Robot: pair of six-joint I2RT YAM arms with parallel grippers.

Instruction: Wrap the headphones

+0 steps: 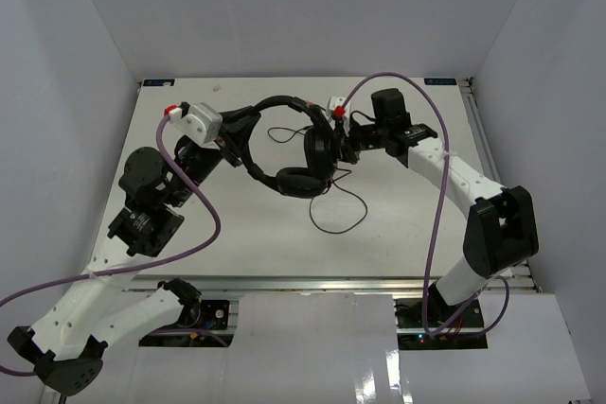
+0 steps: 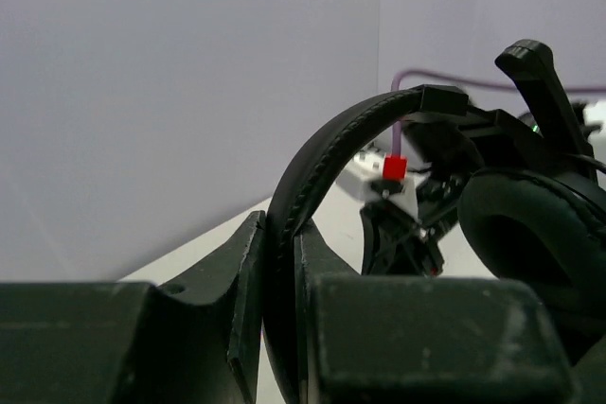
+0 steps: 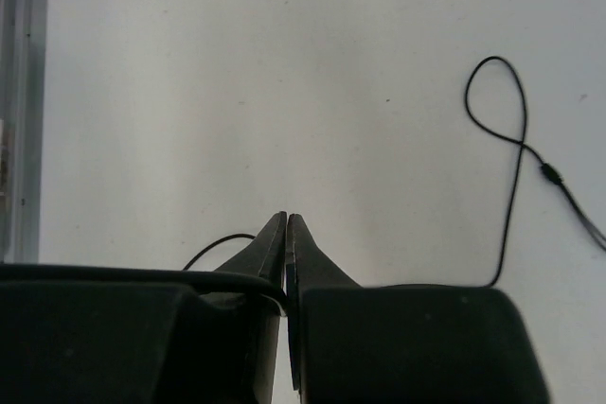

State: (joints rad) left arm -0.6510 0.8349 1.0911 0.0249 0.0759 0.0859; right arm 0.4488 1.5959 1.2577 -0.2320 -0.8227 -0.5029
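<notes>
The black headphones hang above the middle of the table, their headband arching to the left. My left gripper is shut on that headband, which runs up from between the jaws; one padded earcup fills the right of the left wrist view. My right gripper sits just right of the upper earcup. It is shut on the thin black cable, which crosses its left finger into the jaw seam. Slack cable loops on the table.
The white table is boxed in by pale walls at the back and both sides. A metal rail runs along its right edge. Thick purple arm cables arc over both arms. The right wrist's white block with a red button faces the left wrist camera.
</notes>
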